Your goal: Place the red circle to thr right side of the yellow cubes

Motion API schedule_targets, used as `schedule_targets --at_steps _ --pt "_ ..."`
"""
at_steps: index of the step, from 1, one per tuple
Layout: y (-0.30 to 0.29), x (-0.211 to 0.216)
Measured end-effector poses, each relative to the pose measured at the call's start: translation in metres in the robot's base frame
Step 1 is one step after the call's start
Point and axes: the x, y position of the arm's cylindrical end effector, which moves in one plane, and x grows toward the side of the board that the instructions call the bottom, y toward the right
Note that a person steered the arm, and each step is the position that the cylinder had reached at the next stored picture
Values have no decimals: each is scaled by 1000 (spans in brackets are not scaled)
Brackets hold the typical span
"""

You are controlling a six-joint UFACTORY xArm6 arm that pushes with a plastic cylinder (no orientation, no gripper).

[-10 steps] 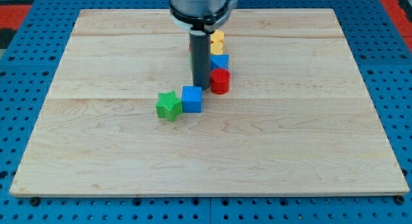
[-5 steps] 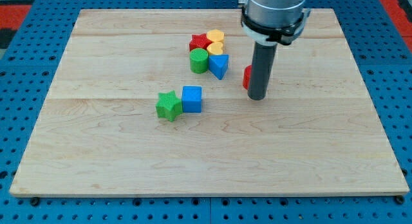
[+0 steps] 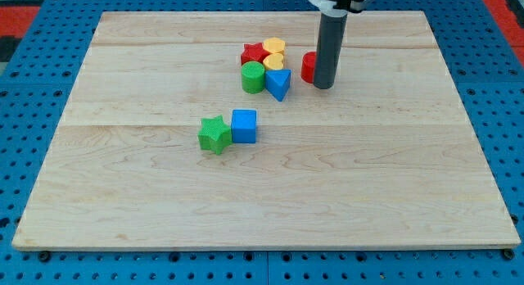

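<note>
Pale wooden board (image 3: 270,195) of joined planks, lying flat on a blue perforated metal base (image 3: 33,113), with red strips at the view's top corners. Nothing more of the room in view.

Dark straight rod coming down from the view's top edge, upright, its grey collar cut off by the frame. My tip (image 3: 323,86) on the board, in the upper middle, a little toward the view's right. No claw here at all: a plain rod end with nothing to open or close and nothing held.

Red round block (image 3: 308,67), the task's piece, touching the rod on the view's left, partly hidden behind it, just above the tip. Only its left part visible, so full shape hard to confirm.

Further to the view's left of the tip, a tight cluster: blue triangular block (image 3: 278,84) nearest, near but apart from the red round one; green cylinder (image 3: 253,77) touching its left side; red star block (image 3: 254,53) above the green cylinder; two yellow blocks, one upper (image 3: 274,47) and one lower (image 3: 273,62), stacked in depth above the blue triangle, rounded outlines, exact shape unclear. Red round block thus on the view's right of the yellow pair, with a gap between.

Well below and to the view's left of the tip, a separate pair touching each other: blue cube (image 3: 244,125) and green star block (image 3: 214,134) on its left.
</note>
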Motion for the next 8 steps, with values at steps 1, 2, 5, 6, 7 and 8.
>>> schedule_targets --at_steps 1,2,5,6,7,8 --pt "1 -6" --pt "1 -15" --pt "12 -24" --pt "10 -31" --pt "9 -35" --pt "3 -41"
